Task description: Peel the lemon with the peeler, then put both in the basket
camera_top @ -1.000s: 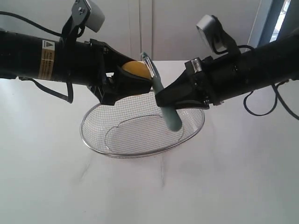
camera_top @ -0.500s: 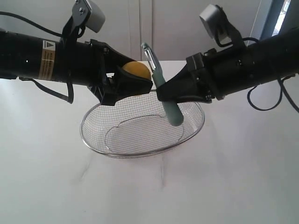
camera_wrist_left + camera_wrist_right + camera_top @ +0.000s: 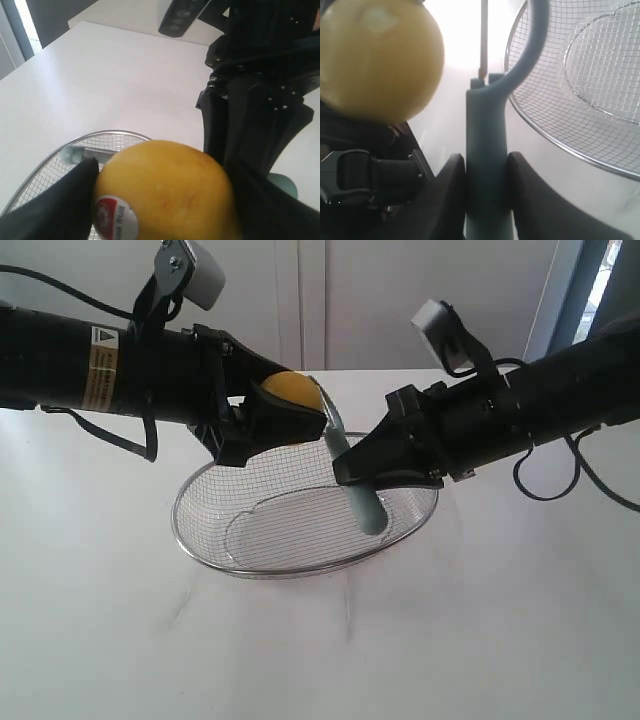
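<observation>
While the white tabletop (image 3: 520,640) carries the wire basket (image 3: 215,505), both arms work in the air above it. The right end effector (image 3: 350,465), pressed tight on the teal handle of the peeler (image 3: 368,510), sits lower than half a second ago, when the tool stood raised with its head above the fruit. The blade head now lies alongside the lemon (image 3: 290,390) on the side facing the right arm, and the handle tip hangs over the basket's mesh. That reads as a downward peeling stroke in progress, though no strip of skin shows in any view and the lemon looks whole. The left end effector (image 3: 300,412) pinches the lemon and has not shifted over the last second. Its black fingers (image 3: 60,200) cover part of the skin, and a red-and-white sticker (image 3: 116,218) sits beside one, so the reachable area is likely narrow. Pale cabinet panels and a window strip stand behind, well apart. Peeling appears unfinished; neither item rests in the basket yet.
</observation>
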